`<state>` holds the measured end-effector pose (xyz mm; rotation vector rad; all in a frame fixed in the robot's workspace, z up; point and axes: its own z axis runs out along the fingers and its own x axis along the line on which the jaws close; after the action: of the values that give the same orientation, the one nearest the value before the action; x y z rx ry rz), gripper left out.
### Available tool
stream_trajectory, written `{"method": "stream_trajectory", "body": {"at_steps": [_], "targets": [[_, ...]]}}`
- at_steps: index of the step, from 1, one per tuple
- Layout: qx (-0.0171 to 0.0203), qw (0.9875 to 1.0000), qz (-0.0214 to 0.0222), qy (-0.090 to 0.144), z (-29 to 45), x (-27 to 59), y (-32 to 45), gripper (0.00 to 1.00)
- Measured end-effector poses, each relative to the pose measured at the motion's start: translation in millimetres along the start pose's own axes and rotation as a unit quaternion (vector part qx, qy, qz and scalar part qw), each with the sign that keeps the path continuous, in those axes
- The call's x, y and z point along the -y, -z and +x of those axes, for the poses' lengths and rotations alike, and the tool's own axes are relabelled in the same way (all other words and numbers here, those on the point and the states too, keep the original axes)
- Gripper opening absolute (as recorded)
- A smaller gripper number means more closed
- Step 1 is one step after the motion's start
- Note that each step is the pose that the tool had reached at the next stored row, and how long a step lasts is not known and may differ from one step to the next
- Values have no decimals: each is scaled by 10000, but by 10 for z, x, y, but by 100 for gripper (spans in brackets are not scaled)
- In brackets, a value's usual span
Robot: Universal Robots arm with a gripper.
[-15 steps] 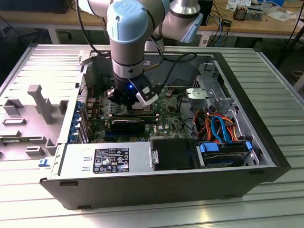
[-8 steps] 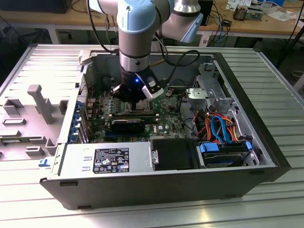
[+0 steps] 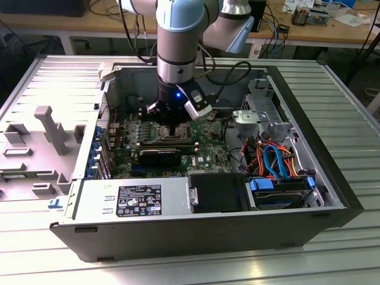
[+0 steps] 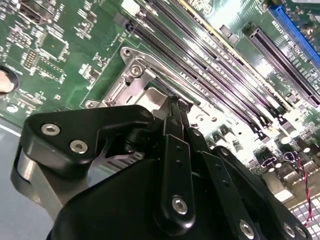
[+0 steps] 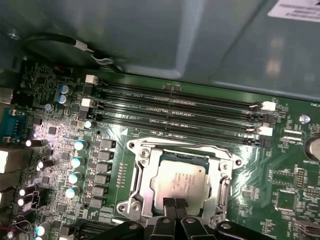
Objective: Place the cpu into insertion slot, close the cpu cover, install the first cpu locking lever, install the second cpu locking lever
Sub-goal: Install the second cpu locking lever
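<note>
My gripper is clenched, its two fingertips pressed together with nothing that I can see between them. In the first wrist view the tips sit low at the near edge of the cpu cover, right where the frame meets the chip. The cpu lies flat in the insertion slot, its silver top showing through the cover's window, and the cover looks to be down around it. I cannot tell whether either locking lever is latched.

The nearest risk, as I judge it, is my own fingertips. If I push down off-centre, they could slide off the thin frame onto the chip's lid and scratch it. They could also rock the chip in its seat and bend the contacts beneath.

Pressing the cover while the chip sits slightly askew would do the same harm.

Further out, the memory slots run just beside the socket, and a row of capacitors stands near its other side. A sideways sweep of my black finger housing could catch either on the green board.
</note>
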<state>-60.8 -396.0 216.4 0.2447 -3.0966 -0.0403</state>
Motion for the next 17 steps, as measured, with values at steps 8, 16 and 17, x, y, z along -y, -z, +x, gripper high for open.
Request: {"method": "stream_trajectory", "body": {"at_steps": [8,16,17], "targets": [[-65,10000,-9,-10,-47,2,184,11],[-68,10000,-9,-10,-47,1,223,11],[-69,10000,-9,-10,-47,1,224,11]]}}
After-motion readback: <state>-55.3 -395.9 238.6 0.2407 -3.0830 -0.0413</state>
